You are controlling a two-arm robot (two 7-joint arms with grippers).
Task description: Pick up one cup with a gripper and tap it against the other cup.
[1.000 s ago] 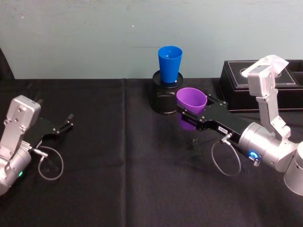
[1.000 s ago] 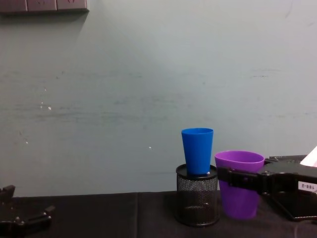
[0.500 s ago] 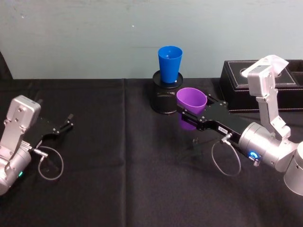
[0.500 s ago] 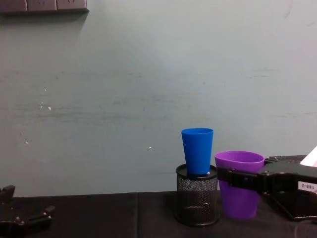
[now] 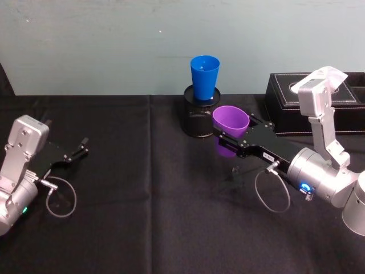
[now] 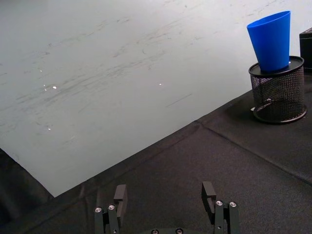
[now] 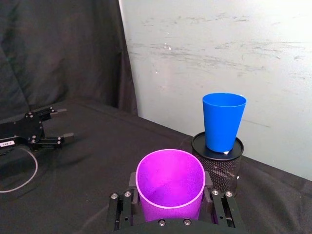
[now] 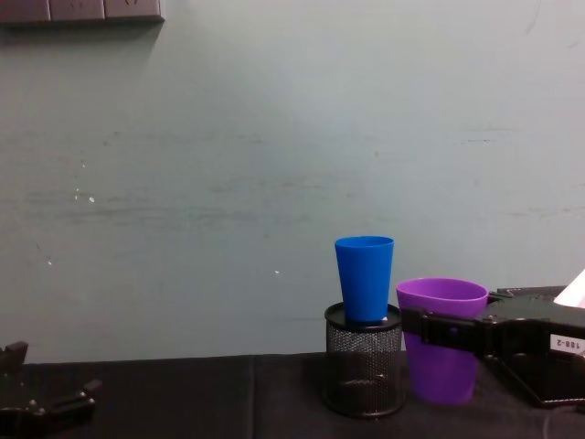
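Observation:
My right gripper (image 5: 232, 136) is shut on the purple cup (image 5: 230, 121), gripping it just under the rim and holding it upright. The cup (image 8: 441, 355) hangs low over the black cloth, close beside the black mesh pen pot (image 8: 364, 373). The blue cup (image 8: 364, 279) stands upright on top of that pot, and a narrow gap separates its side from the purple rim. In the right wrist view the purple cup (image 7: 169, 183) sits between my fingers, with the blue cup (image 7: 223, 122) beyond it. My left gripper (image 5: 77, 152) rests open at the far left.
A black box (image 5: 319, 103) with white stitching stands at the back right, behind my right arm. The mesh pot (image 5: 198, 119) is near the back wall. Black cloth (image 5: 148, 217) covers the whole table; a cable loops near each wrist.

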